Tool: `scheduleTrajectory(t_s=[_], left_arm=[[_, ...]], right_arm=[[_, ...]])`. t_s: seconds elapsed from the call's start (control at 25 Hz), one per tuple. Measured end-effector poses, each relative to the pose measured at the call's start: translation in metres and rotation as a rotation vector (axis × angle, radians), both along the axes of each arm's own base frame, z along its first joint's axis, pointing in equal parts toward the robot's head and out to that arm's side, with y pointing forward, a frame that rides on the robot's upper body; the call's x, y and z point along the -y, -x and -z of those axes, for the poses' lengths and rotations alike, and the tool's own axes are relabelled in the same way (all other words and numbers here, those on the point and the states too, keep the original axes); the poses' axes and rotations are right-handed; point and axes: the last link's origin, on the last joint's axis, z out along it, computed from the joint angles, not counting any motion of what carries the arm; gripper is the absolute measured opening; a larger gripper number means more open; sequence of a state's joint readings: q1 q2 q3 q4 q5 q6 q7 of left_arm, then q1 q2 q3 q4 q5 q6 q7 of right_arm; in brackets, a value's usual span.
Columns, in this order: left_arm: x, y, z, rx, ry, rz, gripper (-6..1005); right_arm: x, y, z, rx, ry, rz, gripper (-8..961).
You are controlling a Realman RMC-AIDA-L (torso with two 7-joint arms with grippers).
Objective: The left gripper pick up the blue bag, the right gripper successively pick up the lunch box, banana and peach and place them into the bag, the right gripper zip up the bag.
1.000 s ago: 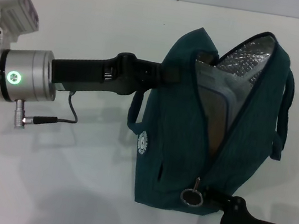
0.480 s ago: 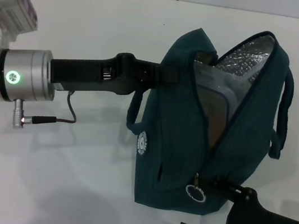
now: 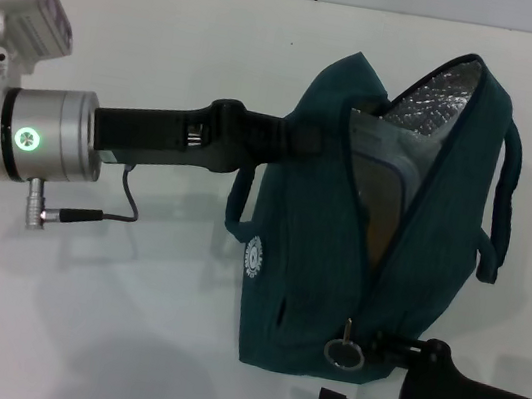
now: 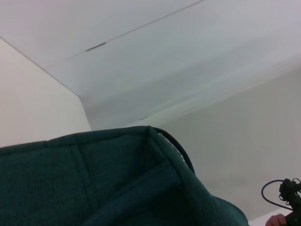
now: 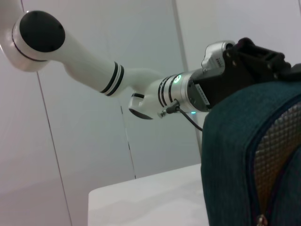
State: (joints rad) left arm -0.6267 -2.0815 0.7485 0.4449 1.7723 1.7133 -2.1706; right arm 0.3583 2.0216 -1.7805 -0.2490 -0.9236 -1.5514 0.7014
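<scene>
My left end effector (image 3: 301,136) pinches the soft blue bag (image 3: 306,267) upright. Its small metal zip ring (image 3: 343,353), the hold point, hangs just beside my right end effector (image 3: 379,347); that one is spread.

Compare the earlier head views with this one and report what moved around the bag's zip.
The right gripper has barely moved beside the ring zip pull at the blue bag's lower end; a grasp cannot be confirmed. The pull swung slightly. The left gripper still holds the bag's top edge; the bag is still unzipped, with the lunch box inside.

bright even light, soft shadows, sharp focus
</scene>
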Motion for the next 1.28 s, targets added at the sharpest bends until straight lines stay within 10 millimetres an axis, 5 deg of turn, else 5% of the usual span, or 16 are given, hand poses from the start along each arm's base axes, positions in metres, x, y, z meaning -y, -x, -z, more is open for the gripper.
scheduleTrajectory(t_s=[0.68, 1.28], left_arm=[[0.0010, 0.0011, -0.0003, 0.006, -0.004, -0.003, 94], [0.0008, 0.0015, -0.0009, 0.005, -0.012, 0.000, 96]], right_arm=[[-0.0039, 0.0012, 0.0017, 0.011, -0.011, -0.001, 351], [-0.0054, 0.0004, 0.0011, 0.012, -0.021, 0.009, 23]])
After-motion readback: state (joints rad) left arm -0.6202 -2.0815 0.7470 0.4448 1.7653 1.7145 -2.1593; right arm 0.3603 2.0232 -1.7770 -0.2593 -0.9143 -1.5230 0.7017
